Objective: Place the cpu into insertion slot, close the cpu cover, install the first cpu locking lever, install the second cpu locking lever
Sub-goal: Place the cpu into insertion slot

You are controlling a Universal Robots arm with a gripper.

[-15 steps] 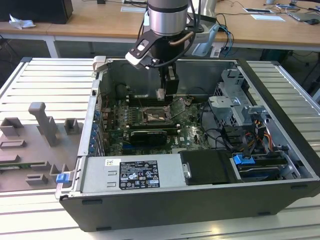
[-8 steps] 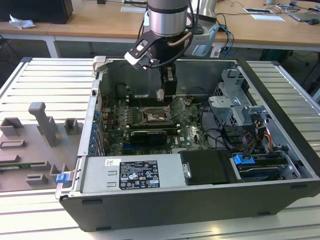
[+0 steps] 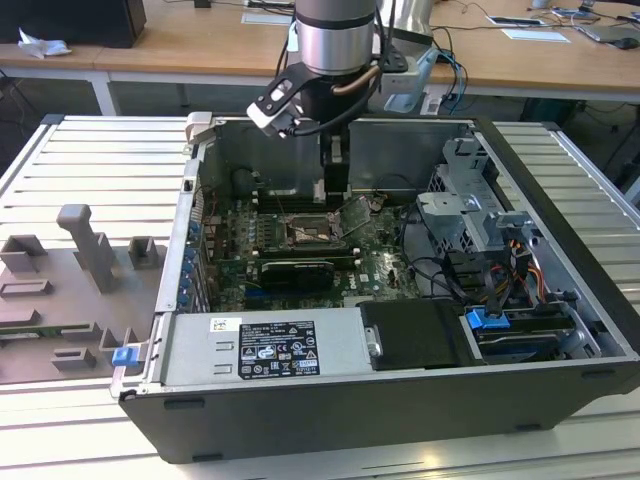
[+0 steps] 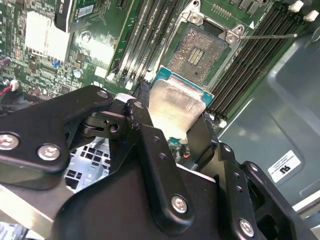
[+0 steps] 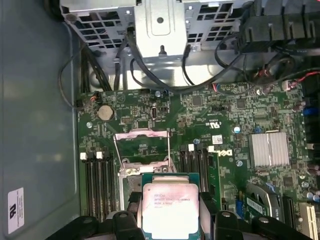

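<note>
End effector (image 4: 169, 119) tight around one cpu (image 4: 175, 102), near one insertion slot (image 4: 200, 50).

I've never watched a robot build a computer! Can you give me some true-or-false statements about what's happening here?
1. The gripper is clamped on the cpu. True.
2. The cpu already sits in the insertion slot. False: the slot is empty, and the cpu is held above the board.
3. The cpu cover is shut over the slot. False: it stands swung open.
4. The computer case lies open, with its green board exposed. True.
</note>
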